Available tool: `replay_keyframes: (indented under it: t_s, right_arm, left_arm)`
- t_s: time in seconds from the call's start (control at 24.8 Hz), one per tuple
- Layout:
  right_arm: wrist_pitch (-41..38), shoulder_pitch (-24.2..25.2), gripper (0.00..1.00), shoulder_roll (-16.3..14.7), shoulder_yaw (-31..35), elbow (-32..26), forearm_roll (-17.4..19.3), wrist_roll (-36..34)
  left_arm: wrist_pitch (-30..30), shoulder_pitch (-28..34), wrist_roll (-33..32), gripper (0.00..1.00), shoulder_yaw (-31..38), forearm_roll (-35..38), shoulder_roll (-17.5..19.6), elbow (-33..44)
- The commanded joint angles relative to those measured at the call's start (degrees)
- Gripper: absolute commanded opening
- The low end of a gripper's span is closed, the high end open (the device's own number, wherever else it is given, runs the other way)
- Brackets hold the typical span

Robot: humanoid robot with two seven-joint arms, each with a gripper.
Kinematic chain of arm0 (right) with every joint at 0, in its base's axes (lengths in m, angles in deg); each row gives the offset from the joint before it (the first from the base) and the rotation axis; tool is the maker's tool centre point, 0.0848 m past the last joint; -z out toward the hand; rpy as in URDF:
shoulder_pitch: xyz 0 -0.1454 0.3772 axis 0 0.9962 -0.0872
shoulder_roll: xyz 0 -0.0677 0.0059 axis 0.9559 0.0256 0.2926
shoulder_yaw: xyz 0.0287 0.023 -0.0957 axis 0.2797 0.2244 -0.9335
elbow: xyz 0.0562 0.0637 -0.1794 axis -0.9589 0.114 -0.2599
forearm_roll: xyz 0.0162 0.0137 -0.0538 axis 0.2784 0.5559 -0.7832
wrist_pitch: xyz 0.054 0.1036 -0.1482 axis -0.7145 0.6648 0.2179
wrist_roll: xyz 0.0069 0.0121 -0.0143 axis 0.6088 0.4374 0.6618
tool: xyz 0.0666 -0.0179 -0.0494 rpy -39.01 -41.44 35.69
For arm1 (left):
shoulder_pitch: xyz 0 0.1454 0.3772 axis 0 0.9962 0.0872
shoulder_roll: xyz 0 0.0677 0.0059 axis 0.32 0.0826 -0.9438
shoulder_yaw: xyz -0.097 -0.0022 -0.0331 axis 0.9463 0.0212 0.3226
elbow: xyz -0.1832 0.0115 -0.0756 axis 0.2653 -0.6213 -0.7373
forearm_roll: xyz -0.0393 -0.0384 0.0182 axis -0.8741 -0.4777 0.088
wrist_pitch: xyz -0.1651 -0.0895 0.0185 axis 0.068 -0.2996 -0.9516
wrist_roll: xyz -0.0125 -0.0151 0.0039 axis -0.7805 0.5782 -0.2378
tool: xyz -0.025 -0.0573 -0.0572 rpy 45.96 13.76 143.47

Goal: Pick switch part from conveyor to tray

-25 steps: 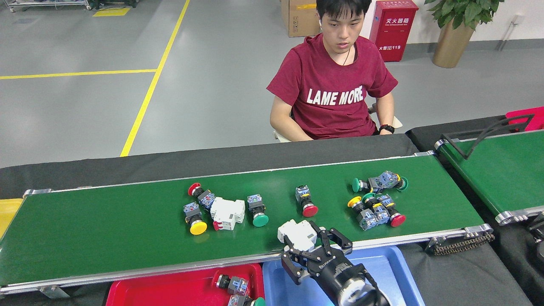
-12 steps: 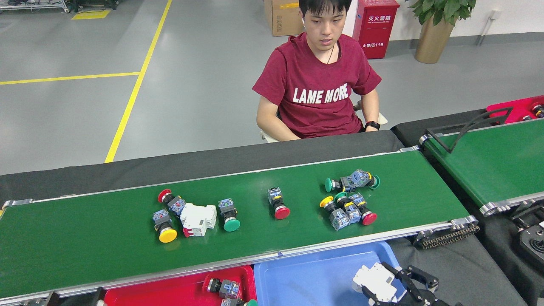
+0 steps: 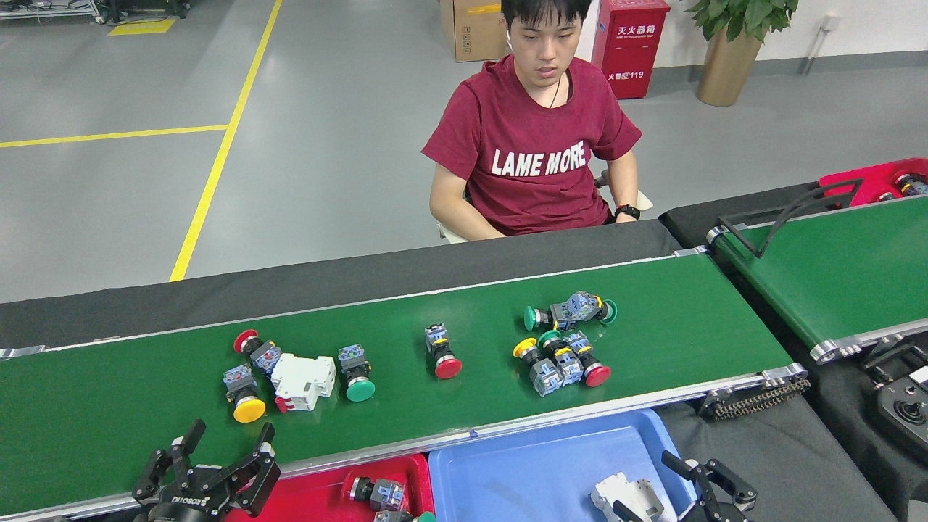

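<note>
The conveyor (image 3: 109, 406) runs across the middle of the head view and carries several switch parts. They are a white breaker (image 3: 304, 380), yellow-capped (image 3: 245, 399), green-capped (image 3: 357, 373) and red-capped (image 3: 441, 351) buttons, and a cluster (image 3: 558, 355). At the bottom edge, low inside the blue tray (image 3: 522, 471), my right gripper (image 3: 652, 507) is open over a white switch part (image 3: 623, 493). My left gripper (image 3: 228, 446) stands open over the conveyor's near rail at the bottom left, holding nothing. A red tray (image 3: 319, 493) beside the blue one holds button switches (image 3: 373, 493).
A person in a red shirt (image 3: 536, 159) sits behind the conveyor. A second green belt (image 3: 834, 268) with a black wire guide lies at the right, with a red bin (image 3: 877, 177) beyond it. The bare chain drive (image 3: 754, 399) and a black device (image 3: 906, 413) are at the right end.
My right gripper carried the white part from the conveyor's near edge down into the blue tray. My left gripper came into view at the bottom left. The view shifted, and the belt carried its parts further left.
</note>
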State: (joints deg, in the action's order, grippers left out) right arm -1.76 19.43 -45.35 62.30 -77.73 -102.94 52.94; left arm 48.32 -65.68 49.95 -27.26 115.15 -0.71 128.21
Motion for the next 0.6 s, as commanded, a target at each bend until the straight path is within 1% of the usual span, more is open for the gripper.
replay_keyframes:
  t_s: [0.0, 0.04, 0.12, 0.16, 0.24, 0.28, 0.32, 0.44, 0.52, 0.56]
  right_arm:
    - [5.9, -4.1, 0.96, 4.0, 1.4, 2.5, -0.3, 0.3]
    - [7.9, -6.7, 0.96, 5.6, 1.3, 4.6, -0.4, 0.3]
    - [12.8, -12.1, 0.96, 8.5, 1.3, 10.0, -0.5, 0.4]
    - [14.7, -13.4, 0.96, 9.6, 1.3, 11.8, -0.6, 0.4]
    - [19.5, -16.1, 0.96, 13.5, 1.2, 15.6, -0.8, 0.1]
    - [21.1, -16.6, 0.96, 15.1, 1.2, 17.2, -1.5, 0.0]
    - [21.8, -16.6, 0.97, 15.9, 1.2, 17.9, -2.4, -0.1]
    - [21.4, -15.4, 0.97, 15.7, 1.3, 17.5, -3.5, -0.4]
    - [19.3, -12.6, 0.97, 15.3, 1.3, 15.9, -3.5, -0.4]
    - [17.6, -10.8, 0.97, 14.5, 1.5, 14.4, -3.5, -0.4]
  left_arm:
    - [-0.4, -2.1, 0.1, 1.00, 0.4, 0.2, 1.0, -1.1]
    - [-0.5, -2.8, 0.1, 1.00, 0.4, 0.2, 1.5, -1.9]
    - [-2.9, -4.5, 0.1, 1.00, 0.3, 0.2, 2.9, -4.4]
    - [-3.8, -5.2, 0.1, 1.00, 0.1, 0.2, 3.5, -5.4]
    - [-5.5, -7.2, 0.1, 1.00, 0.0, 0.2, 5.6, -8.3]
    - [-6.2, -8.0, 0.3, 1.00, 0.0, 0.2, 6.7, -9.7]
    - [-7.3, -8.7, 0.4, 1.00, -0.1, 0.2, 7.6, -11.1]
    - [-11.2, -9.8, 0.6, 1.00, 0.0, 0.2, 9.2, -14.1]
    - [-13.4, -10.1, 0.9, 0.99, -0.1, 0.2, 10.2, -15.9]
    - [-13.9, -10.1, 1.0, 0.97, -0.1, 0.2, 10.7, -16.5]
